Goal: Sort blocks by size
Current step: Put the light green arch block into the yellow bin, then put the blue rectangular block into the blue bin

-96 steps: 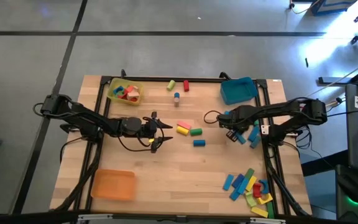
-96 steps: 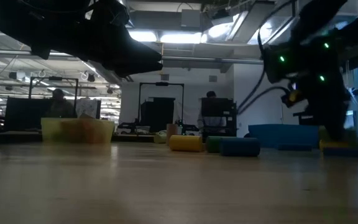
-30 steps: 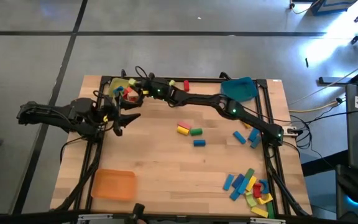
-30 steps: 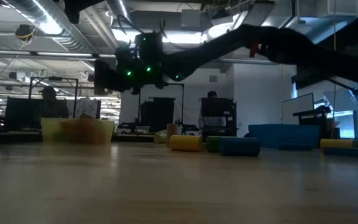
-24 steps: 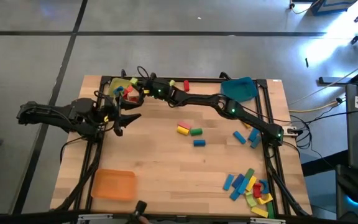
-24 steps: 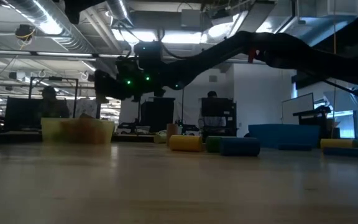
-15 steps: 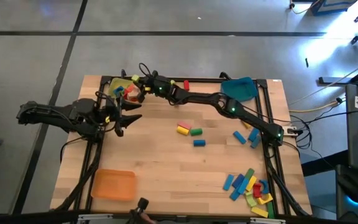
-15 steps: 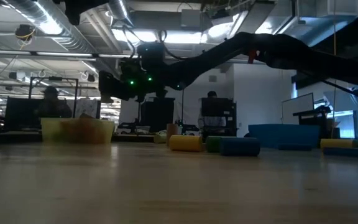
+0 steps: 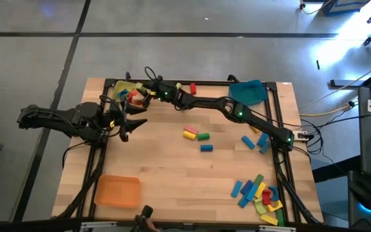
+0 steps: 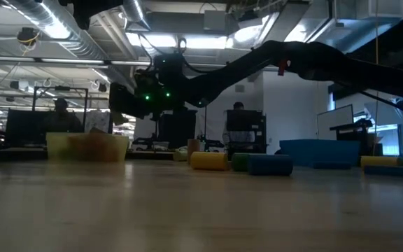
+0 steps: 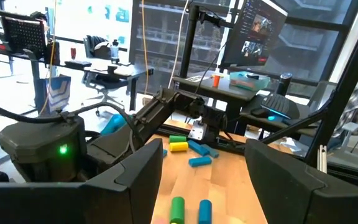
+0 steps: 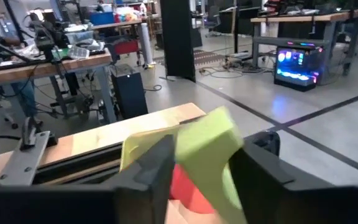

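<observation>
The right tool [image 9: 145,94] hangs over the yellow tray [image 9: 118,90], its fingers apart around a yellow-green block [image 12: 207,152] — you cannot tell if they grip it. More blocks [image 9: 258,193] — blue, yellow, red, green — lie on the surface [image 9: 172,174]. The left tool [image 9: 131,122] waits, fingers wide.

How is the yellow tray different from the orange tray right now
The yellow tray sits at the table's far left corner; the orange tray sits at the near left corner. The yellow tray holds several coloured blocks; the orange tray shows none. The right gripper hovers at the yellow tray, a light green block between its fingers; no gripper is near the orange tray. Both are shallow, rectangular plastic trays.
</observation>
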